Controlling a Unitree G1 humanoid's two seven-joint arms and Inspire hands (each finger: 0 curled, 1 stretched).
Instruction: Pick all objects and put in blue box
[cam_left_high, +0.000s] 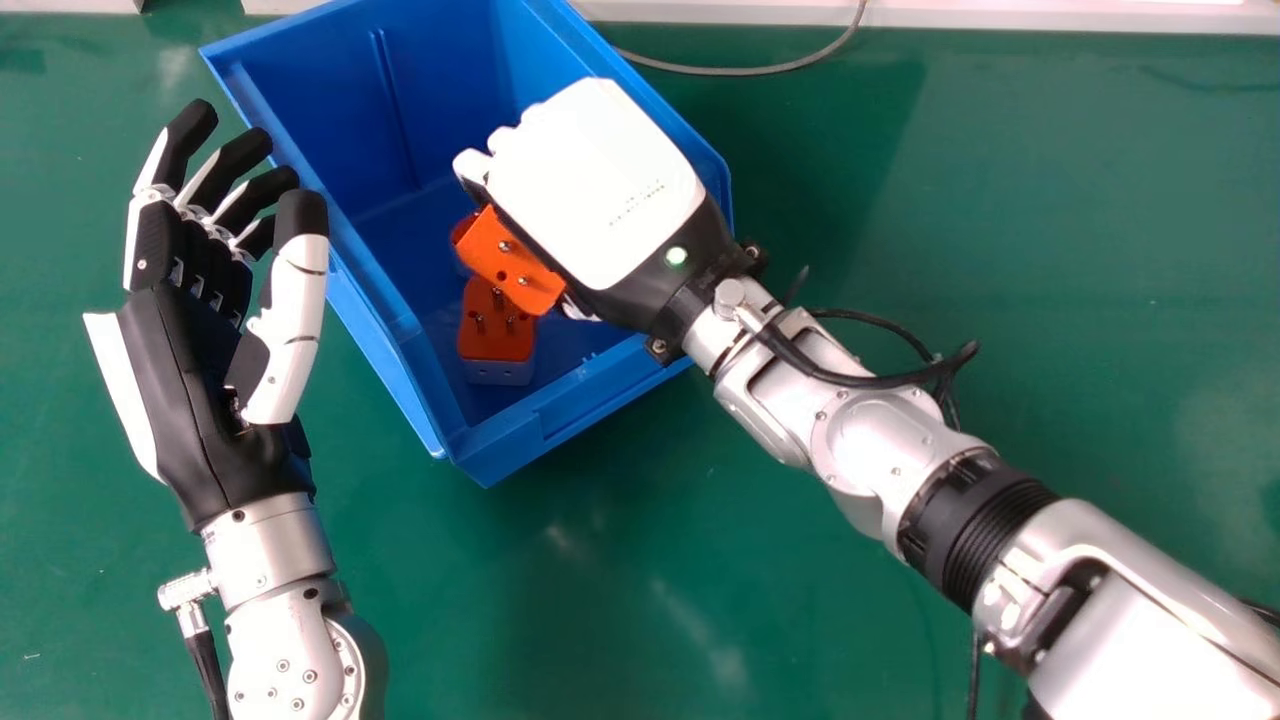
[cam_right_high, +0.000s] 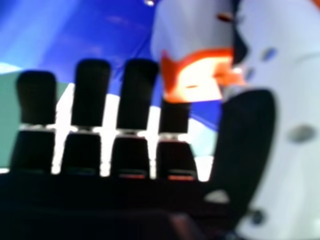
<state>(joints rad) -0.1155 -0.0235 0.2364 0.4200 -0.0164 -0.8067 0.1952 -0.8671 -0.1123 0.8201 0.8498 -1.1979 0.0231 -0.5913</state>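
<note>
Head view: the right hand (cam_left_high: 600, 185) is over the blue plastic bin (cam_left_high: 500, 450), palm down, with an orange-faced plug adapter (cam_left_high: 505, 262) pinched at its side, between the thumb and the nearest finger as best the right hand view tells. That adapter hangs tilted inside the rim, above another orange-and-white plug adapter (cam_left_high: 495, 335) on the bin's floor toward the near end. The left hand (cam_left_high: 200, 330) is idle beside the bin, toward the tabletop's (cam_left_high: 850, 600) left edge, fingers relaxed. The held adapter should be light, stiff and fairly tough, its smooth plastic rather slippery under the dark pads; the flat sides of the body look the best grip, keeping clear of the metal pins, which could snag or tip it on release. Its block is squarish with rounded edges, orange over white. The bin is glossy, straight-walled, ribbed inside and probably slightly flexible; the tabletop is smooth, green and faintly shiny. Lowering a little before letting go would spare both adapters a knock.
</note>
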